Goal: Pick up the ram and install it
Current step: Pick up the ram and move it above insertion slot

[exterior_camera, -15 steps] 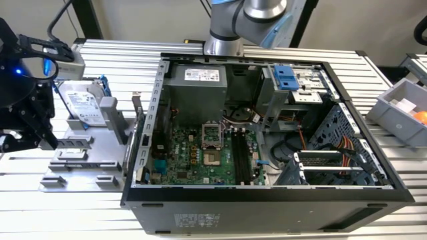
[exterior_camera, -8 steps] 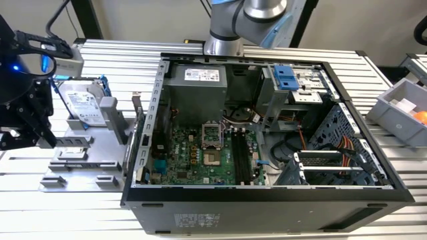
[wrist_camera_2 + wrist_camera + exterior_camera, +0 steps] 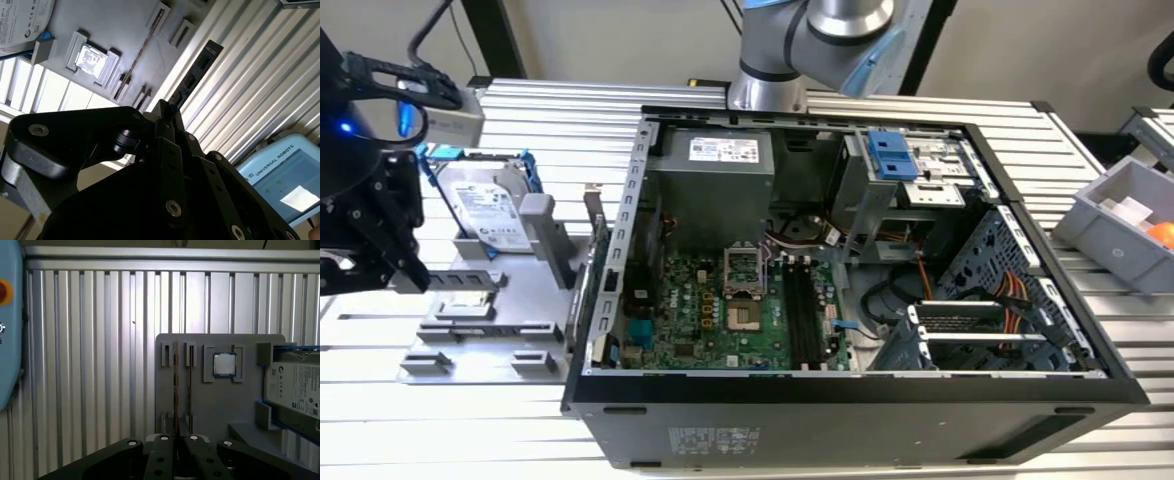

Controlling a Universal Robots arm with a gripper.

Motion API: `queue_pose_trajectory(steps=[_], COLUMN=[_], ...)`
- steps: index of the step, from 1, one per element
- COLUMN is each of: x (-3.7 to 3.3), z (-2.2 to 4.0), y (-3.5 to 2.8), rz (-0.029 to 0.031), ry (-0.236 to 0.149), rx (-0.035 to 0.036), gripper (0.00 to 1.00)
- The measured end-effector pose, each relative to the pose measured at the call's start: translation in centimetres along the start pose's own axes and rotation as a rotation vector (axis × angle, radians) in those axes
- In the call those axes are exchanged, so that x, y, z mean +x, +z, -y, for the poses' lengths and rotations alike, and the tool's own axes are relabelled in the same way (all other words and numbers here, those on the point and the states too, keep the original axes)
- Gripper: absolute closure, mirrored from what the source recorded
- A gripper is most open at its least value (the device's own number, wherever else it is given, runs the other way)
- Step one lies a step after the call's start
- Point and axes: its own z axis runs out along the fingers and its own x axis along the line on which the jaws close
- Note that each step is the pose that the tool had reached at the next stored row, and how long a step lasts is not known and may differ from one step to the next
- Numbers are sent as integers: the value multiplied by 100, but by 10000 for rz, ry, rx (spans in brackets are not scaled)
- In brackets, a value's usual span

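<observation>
Grips a long, thin, dark circuit-board ram stick (image 3: 198, 71) in the clenched black pincer (image 3: 165, 106), close to the grey slotted holder tray (image 3: 125, 20) on the ribbed metal desk (image 3: 260, 75), with a second stick (image 3: 140, 52) lying in a tray slot.

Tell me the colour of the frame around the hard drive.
The frame is blue, clearest in the first wrist view.

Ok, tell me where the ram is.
In the second wrist view the ram sticks out from the pincer that clamps it, over the ribbed table beside the gray holder.
</observation>
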Motion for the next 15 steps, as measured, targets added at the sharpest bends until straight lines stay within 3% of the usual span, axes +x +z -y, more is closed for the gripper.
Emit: queue_pose_trajectory(steps=[15], x=[-2], z=[-2], y=[-102], rz=[-1], ry=[0], rx=[0], gripper=[100])
